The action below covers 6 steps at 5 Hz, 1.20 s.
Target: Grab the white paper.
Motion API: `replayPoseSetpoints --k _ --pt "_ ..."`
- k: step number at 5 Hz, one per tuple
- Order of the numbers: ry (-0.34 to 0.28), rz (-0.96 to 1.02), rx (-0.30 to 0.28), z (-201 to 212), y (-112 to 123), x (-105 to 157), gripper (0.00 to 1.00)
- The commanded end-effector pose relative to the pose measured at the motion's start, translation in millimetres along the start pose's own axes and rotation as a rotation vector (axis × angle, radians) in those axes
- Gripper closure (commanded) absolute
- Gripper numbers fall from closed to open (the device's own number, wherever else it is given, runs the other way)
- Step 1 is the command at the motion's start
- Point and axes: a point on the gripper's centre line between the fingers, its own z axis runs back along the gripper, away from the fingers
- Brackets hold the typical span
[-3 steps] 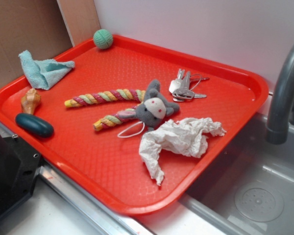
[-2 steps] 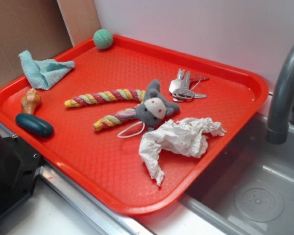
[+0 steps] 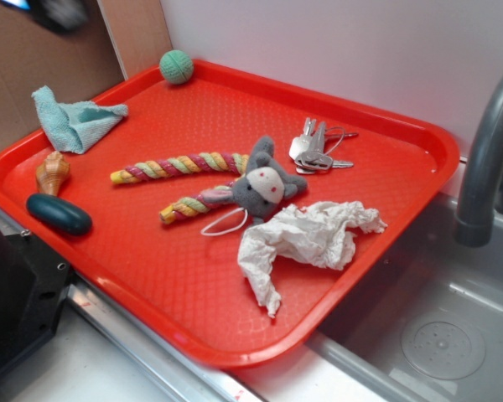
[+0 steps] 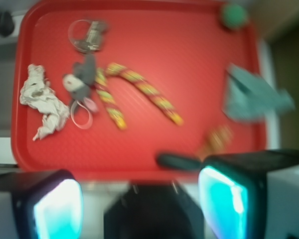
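Now entering the exterior view's top-left corner, the gripper [image 4: 139, 199], jaws wide, is approaching the white paper [image 3: 306, 239], seemingly light and soft, best pinched at its bunched centre.

Gripper [image 4: 139, 204]: two fingers, seen from the wrist camera at the bottom edge of its frame, blurred. Left finger [image 4: 50, 206] and right finger [image 4: 234, 199] each dark on the outside with a bright cyan pad on the inner face. Jaws stand wide apart, nothing between them. Dark wrist housing shows between the fingers, low centre. Pose: high up, pointing downward. Exterior view: only a dark blurred part of the arm [image 3: 57, 12] at the top left corner (detail unreadable).
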Motion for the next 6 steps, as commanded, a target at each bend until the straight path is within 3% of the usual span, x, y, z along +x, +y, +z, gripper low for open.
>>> replayPoseSetpoints --k 1,3,4,5,6 --pt "-0.083 -0.483 -0.036 -75 -80 55 0.0" --pt "-0.036 -0.865 -0.075 -138 -98 52 0.0" --pt "-0.001 -0.84 -0.097 -154 -94 47 0.57" --pt "0.015 -0.797 -0.094 -159 -89 44 1.0" --pt "-0.022 -0.741 -0.11 -147 -80 42 1.0"
